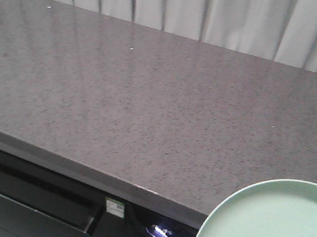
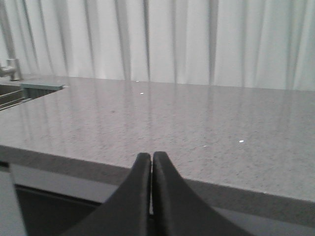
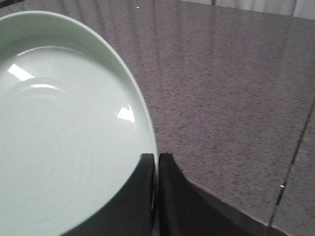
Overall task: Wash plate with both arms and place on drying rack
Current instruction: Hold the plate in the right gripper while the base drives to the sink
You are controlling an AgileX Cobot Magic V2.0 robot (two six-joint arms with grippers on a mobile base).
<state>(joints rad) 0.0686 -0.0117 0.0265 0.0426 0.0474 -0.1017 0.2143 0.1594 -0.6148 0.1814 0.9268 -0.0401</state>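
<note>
**Plate pinched by its rim in the right claw; left claw shut on nothing**

The right gripper [image 3: 156,158] has its two dark fingers closed tight on the rim of the plate [image 3: 64,137]. One finger lies over the pale green face and the other sits just outside the edge. This rim hold leaves nearly the whole face bare, which I judge suits washing and lets the other arm take a second grip. In the front view the plate [image 1: 272,233] fills the lower right corner, and its disc overlaps the front edge of the countertop [image 1: 150,94]. How high it hangs cannot be told.

The left gripper [image 2: 151,156], at the bottom centre of its own view, has its fingers pressed together with only a thin seam between them. It holds nothing and points across the counter toward the curtain [image 2: 197,39].

At the far left of that view are a tap [image 2: 12,69] and what looks like the drying rack [image 2: 42,86], a grey-green end piece with wire bars beside it. They are well apart from the left gripper.

Below the counter, at the lower left of the front view, a dark front with a recessed handle is shut. The counter's front edge is the likeliest thing to catch the plate.
</note>
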